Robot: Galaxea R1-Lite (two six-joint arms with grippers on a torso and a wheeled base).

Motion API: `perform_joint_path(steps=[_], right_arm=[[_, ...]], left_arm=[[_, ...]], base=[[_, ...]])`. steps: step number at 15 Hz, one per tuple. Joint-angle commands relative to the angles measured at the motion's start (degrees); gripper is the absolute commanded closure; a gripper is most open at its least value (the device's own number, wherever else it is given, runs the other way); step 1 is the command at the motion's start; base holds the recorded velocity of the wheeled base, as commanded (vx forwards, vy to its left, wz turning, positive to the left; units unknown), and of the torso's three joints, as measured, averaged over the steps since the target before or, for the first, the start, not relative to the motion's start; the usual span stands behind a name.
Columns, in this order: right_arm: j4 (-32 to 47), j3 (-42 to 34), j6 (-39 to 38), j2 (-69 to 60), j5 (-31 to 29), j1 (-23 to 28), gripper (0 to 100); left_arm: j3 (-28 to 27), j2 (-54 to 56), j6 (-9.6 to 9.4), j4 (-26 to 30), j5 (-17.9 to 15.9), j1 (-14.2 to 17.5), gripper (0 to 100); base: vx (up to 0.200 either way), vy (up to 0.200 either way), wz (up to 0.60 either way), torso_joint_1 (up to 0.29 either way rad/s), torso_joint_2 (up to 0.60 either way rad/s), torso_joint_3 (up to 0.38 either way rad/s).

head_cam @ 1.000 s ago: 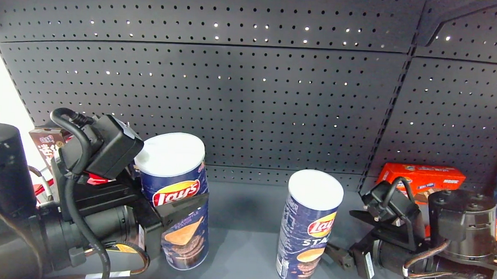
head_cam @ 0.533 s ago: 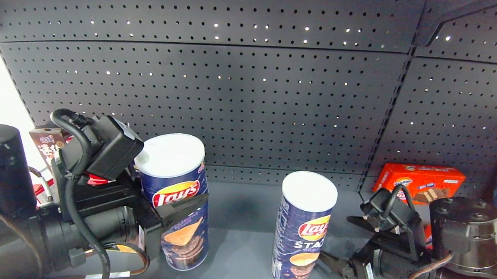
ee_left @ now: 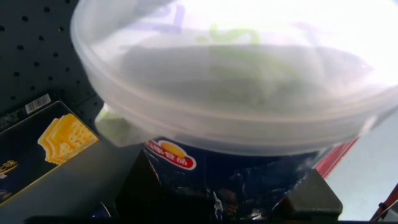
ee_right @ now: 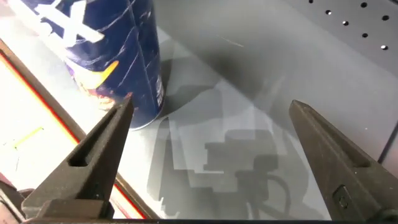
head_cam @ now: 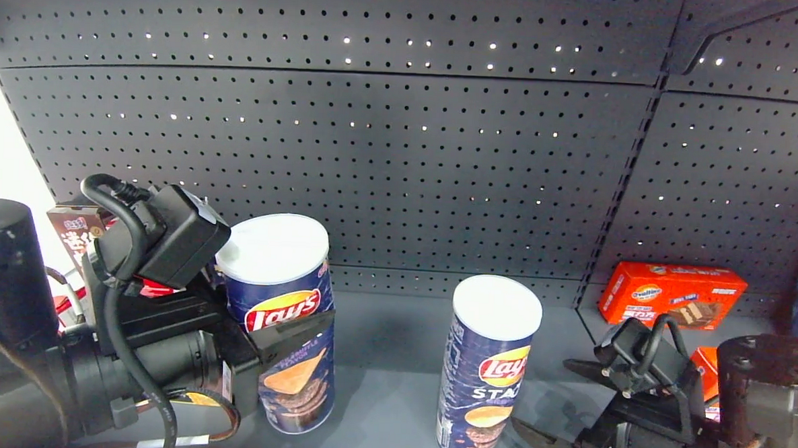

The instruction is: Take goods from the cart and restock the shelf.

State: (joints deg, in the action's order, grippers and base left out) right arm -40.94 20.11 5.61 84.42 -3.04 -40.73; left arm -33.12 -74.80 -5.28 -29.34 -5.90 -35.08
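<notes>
While the left pincer (head_cam: 284, 343) is clenched on a blue chip can (head_cam: 281, 293), its dark fingers pressing the can's sides partway down below the white lid, the can stands upright on the grey shelf (head_cam: 394, 338) near the perforated back panel (head_cam: 374, 169). From the left wrist, the lid of that can (ee_left: 236, 74) fills the foreground, with the pincer (ee_left: 233, 205) beneath it. A second chip can (head_cam: 488, 376) stands upright towards the shelf's middle, well apart from the first. The right pincer (head_cam: 563, 407) sits just beside it on its right, fingers spread and holding nothing; from the right wrist, this can (ee_right: 118, 56) lies ahead of the released pincer (ee_right: 214, 162), off to one side near a fingertip rather than inside the gap. An orange box (head_cam: 672, 293) lies farther right.
</notes>
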Motion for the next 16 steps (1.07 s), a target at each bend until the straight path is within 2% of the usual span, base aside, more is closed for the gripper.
perform_joint_path(steps=[1, 3, 5, 16], right_arm=[[0.0, 0.2, 0.0, -0.6, 0.0, 2.5, 0], [0.0, 2.0, 0.0, 1.0, 0.2, 4.8, 0], [0.0, 4.1, 0.0, 3.0, 0.3, 5.0, 0], [0.0, 3.3, 0.0, 3.2, 0.0, -0.8, 0]], left_arm=[[0.2, 0.0, 0.01, 0.0, 0.0, 0.0, 100], [0.0, -0.1, 0.01, 0.0, 0.0, 0.0, 100], [0.0, -0.1, 0.01, 0.0, 0.0, 0.0, 100], [0.3, 0.1, 0.01, 0.0, 0.0, 0.0, 100]], base=[[0.0, 0.0, 0.0, 0.0, 0.0, 0.0], [0.0, 0.0, 0.0, 0.0, 0.0, 0.0], [0.0, 0.0, 0.0, 0.0, 0.0, 0.0], [0.0, 0.0, 0.0, 0.0, 0.0, 0.0]])
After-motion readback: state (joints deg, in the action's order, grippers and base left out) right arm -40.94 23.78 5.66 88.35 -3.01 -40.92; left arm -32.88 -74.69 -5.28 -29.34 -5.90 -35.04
